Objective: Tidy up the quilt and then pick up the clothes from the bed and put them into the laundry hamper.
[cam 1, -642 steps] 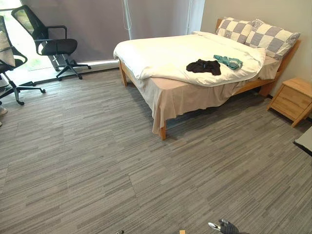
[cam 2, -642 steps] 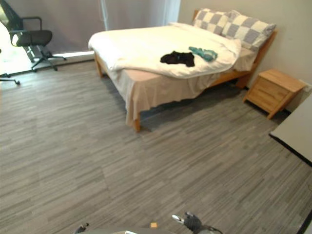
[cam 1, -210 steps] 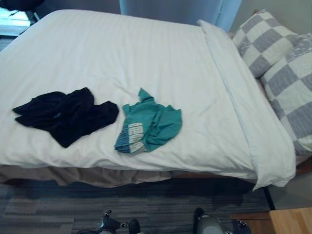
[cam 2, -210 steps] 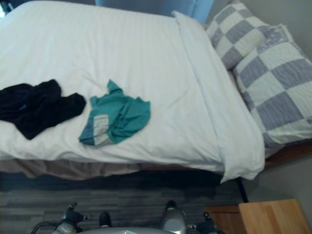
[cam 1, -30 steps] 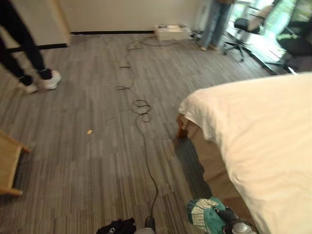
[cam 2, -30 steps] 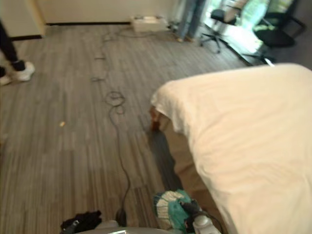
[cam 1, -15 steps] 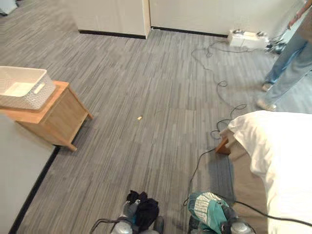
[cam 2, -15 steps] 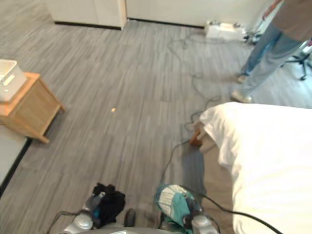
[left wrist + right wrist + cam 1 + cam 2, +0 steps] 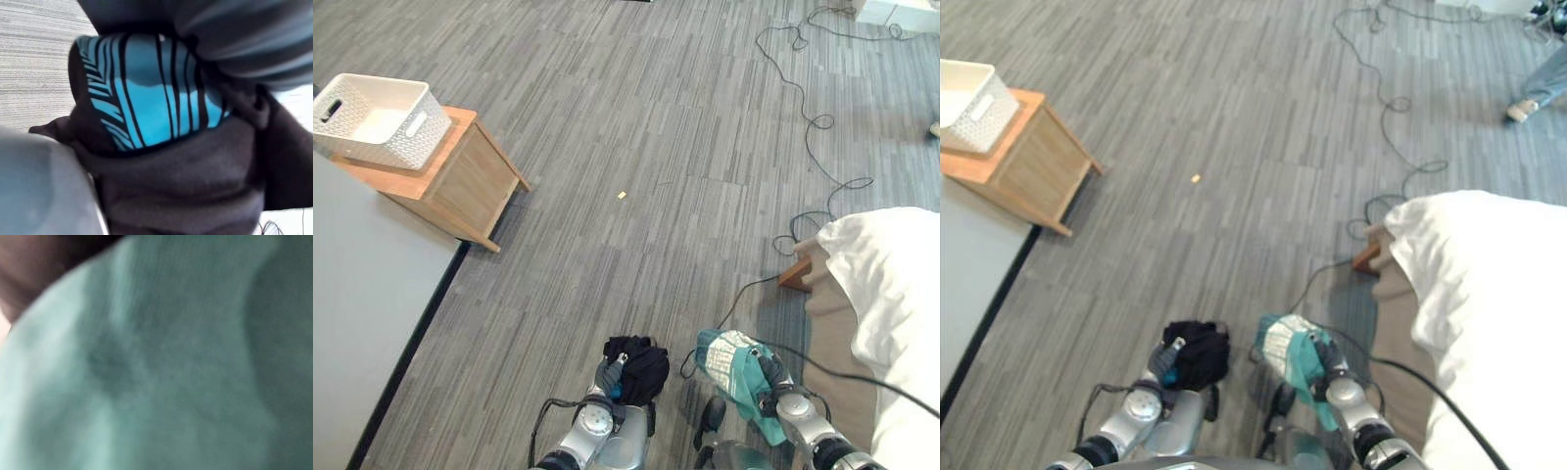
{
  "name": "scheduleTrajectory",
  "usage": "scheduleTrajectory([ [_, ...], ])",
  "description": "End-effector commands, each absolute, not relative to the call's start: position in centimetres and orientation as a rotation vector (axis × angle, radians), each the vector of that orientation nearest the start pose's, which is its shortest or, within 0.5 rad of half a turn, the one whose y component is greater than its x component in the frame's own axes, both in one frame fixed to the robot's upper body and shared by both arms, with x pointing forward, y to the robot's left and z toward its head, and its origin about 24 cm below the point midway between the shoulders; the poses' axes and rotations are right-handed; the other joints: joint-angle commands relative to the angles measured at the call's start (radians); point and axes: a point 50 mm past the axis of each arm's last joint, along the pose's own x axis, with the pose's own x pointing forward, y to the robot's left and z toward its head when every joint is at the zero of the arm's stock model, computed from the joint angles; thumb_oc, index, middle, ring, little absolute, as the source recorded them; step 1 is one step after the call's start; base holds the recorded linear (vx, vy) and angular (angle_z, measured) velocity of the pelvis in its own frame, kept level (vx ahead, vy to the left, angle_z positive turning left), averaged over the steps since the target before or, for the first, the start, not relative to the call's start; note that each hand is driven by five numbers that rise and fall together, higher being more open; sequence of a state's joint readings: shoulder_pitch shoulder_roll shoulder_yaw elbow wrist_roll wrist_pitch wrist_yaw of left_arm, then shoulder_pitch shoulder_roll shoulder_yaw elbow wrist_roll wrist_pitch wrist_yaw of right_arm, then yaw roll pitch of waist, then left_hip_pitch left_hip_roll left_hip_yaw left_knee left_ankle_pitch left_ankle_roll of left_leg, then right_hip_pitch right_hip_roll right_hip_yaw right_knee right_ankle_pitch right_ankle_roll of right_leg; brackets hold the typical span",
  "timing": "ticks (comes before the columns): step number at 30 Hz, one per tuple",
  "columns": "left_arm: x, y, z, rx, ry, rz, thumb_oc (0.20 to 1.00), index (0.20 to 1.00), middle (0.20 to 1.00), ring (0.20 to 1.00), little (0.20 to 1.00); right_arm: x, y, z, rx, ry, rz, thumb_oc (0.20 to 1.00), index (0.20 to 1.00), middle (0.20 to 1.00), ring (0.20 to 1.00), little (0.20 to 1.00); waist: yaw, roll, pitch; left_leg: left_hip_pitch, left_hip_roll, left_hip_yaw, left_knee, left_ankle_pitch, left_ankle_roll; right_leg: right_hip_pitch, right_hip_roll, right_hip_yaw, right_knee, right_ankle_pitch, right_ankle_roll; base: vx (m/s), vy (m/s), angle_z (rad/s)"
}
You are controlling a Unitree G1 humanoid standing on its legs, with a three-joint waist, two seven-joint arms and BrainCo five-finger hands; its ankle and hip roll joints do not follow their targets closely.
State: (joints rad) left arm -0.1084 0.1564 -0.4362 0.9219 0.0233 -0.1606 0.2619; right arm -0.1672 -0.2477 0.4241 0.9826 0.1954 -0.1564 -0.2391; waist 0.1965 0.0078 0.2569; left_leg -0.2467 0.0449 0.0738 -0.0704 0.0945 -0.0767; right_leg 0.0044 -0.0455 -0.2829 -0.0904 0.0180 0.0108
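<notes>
The left robot hand [image 9: 607, 377] is closed around the black garment [image 9: 641, 367], bundled low at the robot's front above the floor [image 9: 636, 127]; its wrist view shows dark cloth with a bright blue striped patch pressed against the hand; the right robot hand [image 9: 767, 377] grasps the teal garment [image 9: 732, 367], which hangs from it beside the near corner of the bed [image 9: 891, 294]. Judging by how things lie, the white quilt [image 9: 901, 264] on the part of the bed in sight carries no clothes, so the picking-up looks done for these two pieces; whether the quilt is fully tidied cannot be told from the small portion visible. What seems left is carrying both garments to the white laundry hamper [image 9: 377, 119], which stands on a wooden nightstand [image 9: 460, 191] well apart from the robot, across open floor, and dropping them in; the hamper appears empty so far.
</notes>
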Motion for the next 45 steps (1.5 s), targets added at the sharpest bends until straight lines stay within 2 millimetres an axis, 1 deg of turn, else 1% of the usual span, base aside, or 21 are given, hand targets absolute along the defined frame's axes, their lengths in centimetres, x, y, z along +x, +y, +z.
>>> scheduleTrajectory([
  [1, 20.0, 14.4, -11.4, 0.549, 0.586, -0.153, 0.200, 0.200, 0.200, 0.200, 0.200, 23.2, -16.9, -9.0, -0.282, 0.520, -0.019, 0.200, 0.200, 0.200, 0.200, 0.200, 0.046, -0.066, -0.036, 0.027, -0.105, 0.032, 0.068, -0.088, 0.095, 0.188, -0.048, -0.066, 0.226, -0.173, 0.169, 0.84, 0.208, -0.41],
  [3, 18.8, 15.1, -12.4, 0.570, 0.657, -0.121, 0.200, 0.200, 0.200, 0.200, 0.200, 23.8, -16.5, -8.6, -0.265, 0.500, -0.018, 0.200, 0.200, 0.200, 0.200, 0.200, 0.014, -0.054, -0.030, 0.104, -0.119, 0.014, 0.067, -0.123, 0.125, 0.081, -0.104, -0.052, 0.466, -0.021, 0.227, 0.74, 0.194, 0.02],
  [4, 18.6, 15.8, -12.8, 0.624, 0.690, -0.113, 0.200, 0.200, 0.200, 0.200, 0.200, 25.1, -16.2, -7.5, -0.256, 0.456, -0.013, 0.200, 0.200, 0.200, 0.200, 0.200, -0.031, 0.000, -0.022, 0.205, -0.087, -0.016, 0.001, -0.132, 0.135, -0.076, -0.088, -0.033, 0.658, -0.015, 0.208, 0.66, 0.152, 0.07],
  [6, 18.8, 15.9, -12.7, 0.632, 0.685, -0.114, 0.200, 0.200, 0.200, 0.200, 0.200, 25.6, -16.3, -7.0, -0.252, 0.435, -0.016, 0.200, 0.200, 0.200, 0.200, 0.200, -0.060, 0.020, -0.017, 0.244, -0.074, -0.034, -0.017, -0.144, 0.130, -0.125, -0.086, -0.050, 0.654, -0.040, 0.200, 0.56, 0.059, 0.27],
  [10, 19.7, 15.6, -12.1, 0.629, 0.644, -0.119, 0.200, 0.200, 0.200, 0.200, 0.200, 26.0, -16.1, -6.4, -0.257, 0.397, 0.010, 0.200, 0.200, 0.200, 0.200, 0.200, -0.134, 0.036, -0.012, 0.313, -0.068, -0.074, -0.017, -0.204, 0.098, -0.191, -0.077, -0.131, 0.451, -0.078, 0.162, 0.55, -0.075, 0.76],
  [11, 20.3, 15.8, -11.7, 0.623, 0.620, -0.113, 0.200, 0.200, 0.200, 0.200, 0.200, 25.9, -17.0, -6.3, -0.260, 0.403, -0.015, 0.200, 0.200, 0.200, 0.200, 0.200, -0.166, 0.031, -0.026, 0.363, -0.073, -0.086, -0.017, -0.250, 0.076, -0.194, -0.080, -0.151, 0.157, -0.044, 0.149, 0.69, -0.196, 0.82],
  [12, 20.5, 15.8, -11.6, 0.624, 0.611, -0.113, 0.200, 0.200, 0.200, 0.200, 0.200, 25.8, -17.5, -6.4, -0.266, 0.408, -0.030, 0.200, 0.200, 0.200, 0.200, 0.200, -0.177, 0.037, -0.030, 0.383, -0.066, -0.093, -0.017, -0.271, 0.069, -0.214, -0.087, -0.132, 0.086, -0.019, 0.155, 0.91, -0.256, 0.76],
  [15, 19.8, 15.3, -12.0, 0.643, 0.617, -0.169, 0.200, 0.200, 0.200, 0.200, 0.200, 24.9, -18.4, -7.1, -0.273, 0.448, -0.048, 0.200, 0.200, 0.200, 0.200, 0.200, -0.196, 0.047, -0.044, 0.490, -0.059, -0.112, -0.014, -0.352, 0.076, -0.244, -0.104, -0.073, 0.055, 0.014, 0.172, 0.73, -0.185, 0.59],
  [18, 18.5, 15.0, -12.9, 0.638, 0.681, -0.193, 0.200, 0.200, 0.200, 0.200, 0.200, 24.5, -18.3, -7.5, -0.299, 0.466, -0.019, 0.200, 0.200, 0.200, 0.200, 0.200, -0.194, 0.055, -0.050, 0.458, -0.070, -0.107, 0.230, -0.292, 0.032, -0.193, -0.091, -0.076, 0.086, 0.009, 0.133, 0.57, -0.220, 0.25],
  [19, 18.1, 15.1, -13.0, 0.625, 0.688, -0.186, 0.200, 0.200, 0.200, 0.200, 0.200, 24.7, -18.0, -7.1, -0.341, 0.438, 0.018, 0.200, 0.200, 0.200, 0.200, 0.200, -0.142, 0.048, -0.009, 0.308, -0.074, -0.076, 0.573, -0.184, -0.013, -0.090, -0.081, -0.087, 0.069, -0.015, 0.091, 0.27, -0.196, 0.16],
  [22, 19.2, 16.3, -12.2, 0.628, 0.637, -0.144, 0.200, 0.200, 0.200, 0.200, 0.200, 25.8, -17.7, -6.2, -0.345, 0.396, 0.034, 0.200, 0.200, 0.200, 0.200, 0.200, -0.083, -0.004, 0.035, 0.094, -0.041, 0.029, 0.850, -0.186, -0.012, 0.030, -0.081, -0.120, 0.014, -0.044, 0.062, 0.53, -0.348, 0.05],
  [25, 18.9, 16.5, -12.2, 0.628, 0.644, -0.137, 0.200, 0.200, 0.200, 0.200, 0.200, 25.8, -16.8, -6.2, -0.345, 0.384, 0.080, 0.200, 0.200, 0.200, 0.200, 0.200, -0.051, -0.014, 0.013, 0.008, -0.032, 0.136, 0.620, -0.242, 0.024, 0.088, -0.066, -0.123, 0.003, -0.103, 0.066, 0.58, -0.001, -0.16],
  [26, 18.2, 17.9, -12.5, 0.636, 0.686, -0.140, 0.200, 0.200, 0.200, 0.200, 0.200, 28.4, -23.7, -3.1, -0.359, 0.384, -0.032, 0.200, 0.200, 0.200, 0.200, 0.200, -0.031, -0.023, -0.012, 0.002, -0.032, 0.146, 0.506, -0.236, 0.035, 0.115, -0.056, -0.136, 0.003, -0.133, 0.076, 0.73, 0.048, 0.02],
  [27, 18.0, 17.6, -12.5, 0.638, 0.670, -0.143, 0.200, 0.200, 0.200, 0.200, 0.200, 26.0, -21.1, -5.0, -0.322, 0.378, 0.018, 0.200, 0.200, 0.200, 0.200, 0.200, -0.030, -0.022, -0.021, 0.002, -0.004, 0.191, 0.351, -0.173, 0.038, 0.146, -0.039, -0.154, 0.003, -0.162, 0.090, 0.70, 0.029, -0.02],
  [31, 16.6, 18.2, -13.6, 0.640, 0.774, -0.110, 0.200, 0.200, 0.200, 0.200, 0.200, 24.6, -20.2, -7.0, -0.242, 0.448, -0.038, 0.200, 0.200, 0.200, 0.200, 0.200, -0.026, -0.007, -0.052, 0.049, 0.036, 0.358, 0.050, -0.111, 0.053, 0.239, -0.001, -0.240, 0.003, -0.207, 0.108, 0.67, 0.029, -0.02],
  [34, 14.2, 19.0, -14.9, 0.647, 0.896, -0.119, 0.200, 0.200, 0.200, 0.200, 0.200, 22.2, -20.0, -9.2, -0.235, 0.556, -0.053, 0.200, 0.200, 0.200, 0.200, 0.200, -0.015, -0.045, -0.074, 0.096, -0.046, 0.302, 0.066, -0.109, 0.085, 0.251, -0.058, -0.264, 0.165, -0.141, 0.161, 0.75, 0.179, 1.29],
  [36, 13.0, 19.7, -15.3, 0.652, 0.950, -0.105, 0.200, 0.200, 0.200, 0.200, 0.200, 21.7, -20.3, -9.6, -0.234, 0.579, -0.069, 0.200, 0.200, 0.200, 0.200, 0.200, -0.050, -0.060, -0.062, 0.159, -0.095, 0.279, 0.059, -0.151, 0.127, 0.172, -0.172, -0.245, 0.427, -0.041, 0.237, 0.75, 0.292, 1.65],
  [37, 12.9, 20.9, -15.2, 0.662, 0.962, -0.055, 0.200, 0.200, 0.200, 0.200, 0.200, 22.0, -20.1, -9.3, -0.240, 0.561, -0.056, 0.200, 0.200, 0.200, 0.200, 0.200, -0.092, -0.025, -0.051, 0.242, -0.080, 0.225, 0.013, -0.165, 0.150, 0.015, -0.188, -0.158, 0.617, 0.009, 0.208, 0.60, 0.213, 1.17],
  [41, 13.6, 21.0, -14.9, 0.695, 0.928, -0.064, 0.200, 0.200, 0.200, 0.200, 0.200, 22.3, -19.8, -8.6, -0.253, 0.524, -0.030, 0.200, 0.200, 0.200, 0.200, 0.200, -0.161, 0.005, -0.029, 0.328, -0.055, 0.127, -0.016, -0.198, 0.128, -0.126, -0.146, -0.118, 0.581, -0.056, 0.166, 0.66, -0.031, 0.80],
  [44, 14.5, 21.4, -14.4, 0.708, 0.882, -0.051, 0.200, 0.200, 0.200, 0.200, 0.200, 21.5, -19.9, -8.5, -0.272, 0.513, -0.002, 0.200, 0.200, 0.200, 0.200, 0.200, -0.230, -0.006, -0.021, 0.406, -0.039, 0.002, -0.017, -0.271, 0.069, -0.177, -0.107, 0.002, 0.106, -0.033, 0.165, 0.58, -0.215, 1.50],
  [45, 14.5, 21.4, -14.4, 0.708, 0.882, -0.051, 0.200, 0.200, 0.200, 0.200, 0.200, 21.5, -19.9, -8.5, -0.272, 0.513, -0.002, 0.200, 0.200, 0.200, 0.200, 0.200, -0.231, -0.007, -0.022, 0.405, -0.040, 0.000, -0.017, -0.270, 0.069, -0.176, -0.107, 0.000, 0.102, -0.030, 0.165, 0.66, -0.288, 1.44],
])
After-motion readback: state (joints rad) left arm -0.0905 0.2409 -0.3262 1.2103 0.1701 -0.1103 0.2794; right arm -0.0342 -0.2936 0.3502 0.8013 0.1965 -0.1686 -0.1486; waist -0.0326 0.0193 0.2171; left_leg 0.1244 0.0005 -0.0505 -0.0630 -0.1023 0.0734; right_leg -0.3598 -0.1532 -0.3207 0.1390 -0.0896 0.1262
